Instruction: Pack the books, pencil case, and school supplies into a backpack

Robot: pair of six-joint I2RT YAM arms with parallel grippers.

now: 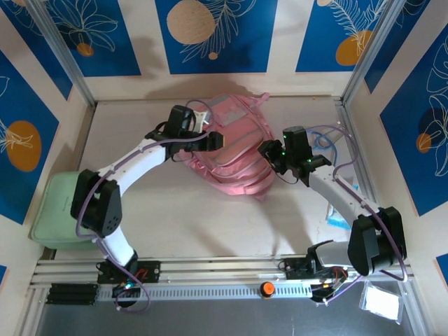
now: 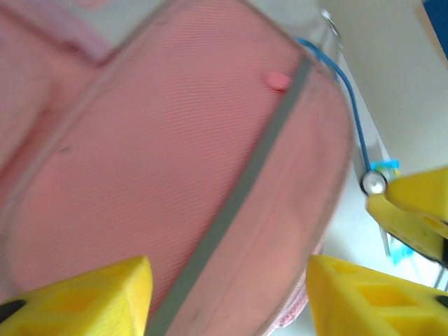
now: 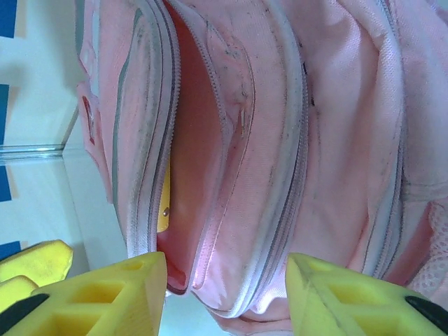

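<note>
Overhead, the pink fabric backpack [image 1: 231,157] with grey trim lies on the beige tabletop [image 1: 210,217], toward the far wall. The left gripper [image 1: 212,140] hangs over the backpack's left edge and the right gripper [image 1: 269,155] sits at its right edge. Bare tabletop stretches from the backpack's near edge to the arm bases, and more lies open on the backpack's left side. A pale green soft case [image 1: 56,206] rests well to the left of the backpack, against the side wall.

From the left wrist, the backpack's ribbed pink panel lies close below, crossed by a grey strip [image 2: 238,203]. That gripper's yellow fingers [image 2: 84,297] stand spread, with nothing pinched between them. A blue cable [image 2: 350,105] curves past the backpack's right edge, where pale table shows.

From the right wrist, the backpack's zippered compartment [image 3: 189,175] gapes open between pale zipper tracks, pink lining inside. A yellow sliver [image 3: 164,203] shows within that opening; what it is cannot be told. This gripper's yellow fingers [image 3: 105,297] are also spread apart, just short of the backpack's edge and gripping nothing.
</note>
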